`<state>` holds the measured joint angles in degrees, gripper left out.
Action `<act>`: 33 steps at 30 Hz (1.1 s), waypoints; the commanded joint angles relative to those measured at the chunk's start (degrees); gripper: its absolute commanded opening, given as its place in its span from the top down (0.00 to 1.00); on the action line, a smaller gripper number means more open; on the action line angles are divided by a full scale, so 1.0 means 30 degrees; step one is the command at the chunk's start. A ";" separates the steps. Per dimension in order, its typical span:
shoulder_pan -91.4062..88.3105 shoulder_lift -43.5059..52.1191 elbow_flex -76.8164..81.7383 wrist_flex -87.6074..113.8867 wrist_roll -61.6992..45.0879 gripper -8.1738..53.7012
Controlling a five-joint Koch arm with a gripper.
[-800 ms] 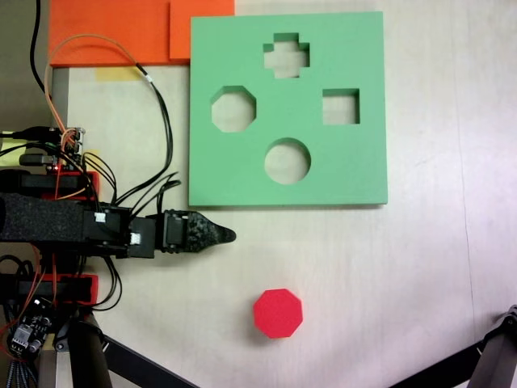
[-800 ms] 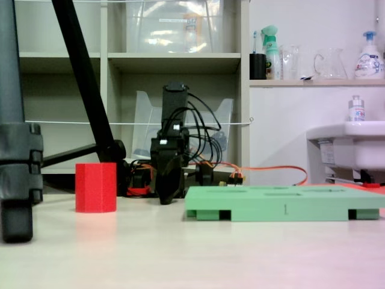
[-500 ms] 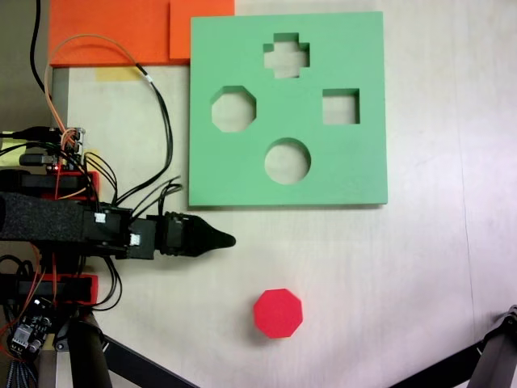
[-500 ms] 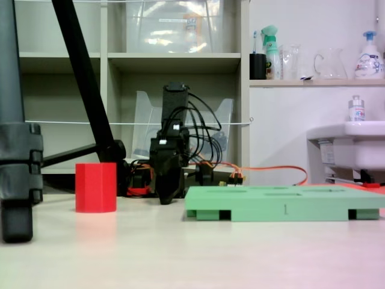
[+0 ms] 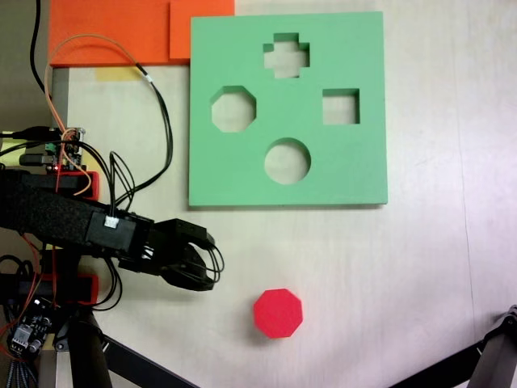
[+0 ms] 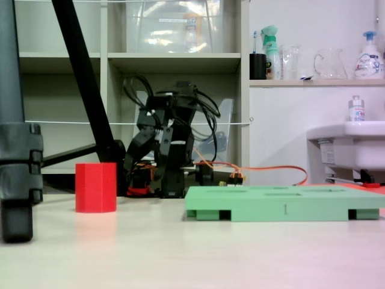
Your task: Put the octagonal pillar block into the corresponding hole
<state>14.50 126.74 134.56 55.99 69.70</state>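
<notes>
A fixed view shows the claw (image 5: 212, 260) parted, red block (image 5: 278, 313) lower right, apart.

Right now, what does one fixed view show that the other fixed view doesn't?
A fixed view looks down on the cutouts: the octagonal hole, the cross, the square and the round one, plus the gap from the open claw to the block. A fixed view at table level gives the block's height, the board's thickness, shelves, bottles and a sink. Both share the block, board and claw; the block stands on the table, off the board.
</notes>
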 commanded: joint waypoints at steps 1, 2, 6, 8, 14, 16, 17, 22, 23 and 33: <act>0.0527 -0.2666 -0.5596 0.7061 0.0352 0.21; 0.0703 -0.4658 -0.8320 1.0020 0.0293 0.18; 0.1787 -0.6592 -1.2891 1.2568 0.0000 0.08; 0.2168 -0.7148 -1.4473 1.2568 -0.0059 0.02; 0.2959 -0.9814 -1.6758 1.2568 -0.1523 0.02; 0.2842 -1.1455 -1.7695 1.2451 -0.1875 0.02; 0.2725 -1.2070 -1.7900 1.2246 -0.2080 0.02; 0.2754 -1.4531 -1.9248 1.1338 -0.2109 0.02; 0.2754 -1.5117 -1.9687 1.1338 -0.2109 0.02; 0.2725 -1.8779 -2.2676 1.0723 -0.1875 0.02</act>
<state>21.97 69.96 69.43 89.47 63.28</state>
